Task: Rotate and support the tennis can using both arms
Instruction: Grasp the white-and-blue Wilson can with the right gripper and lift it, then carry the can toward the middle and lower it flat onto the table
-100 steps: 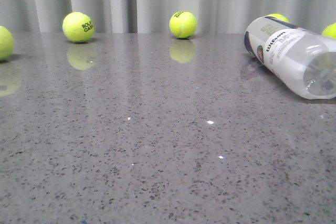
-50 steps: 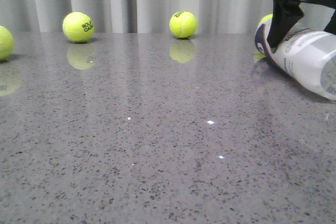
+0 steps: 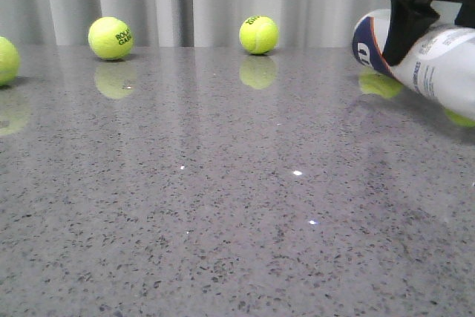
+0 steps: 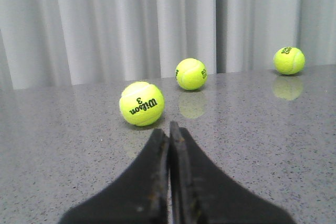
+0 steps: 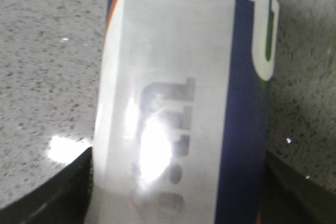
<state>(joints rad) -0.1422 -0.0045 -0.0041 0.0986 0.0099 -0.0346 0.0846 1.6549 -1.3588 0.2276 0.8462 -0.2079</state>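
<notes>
Tennis can [image 3: 438,61]: far right of the table [image 3: 223,206], tilted, one end lifted off the surface.
Right gripper [image 3: 415,24]: fingers on either side of the can — clamped on it.
Left gripper [image 4: 169,145]: fingers pressed together — holding nothing.

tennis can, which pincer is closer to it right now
Right. The right pincer straddles the tennis can, a finger on each side. The left pincer is shut over bare table, facing loose tennis balls, with no can in its view.
</notes>
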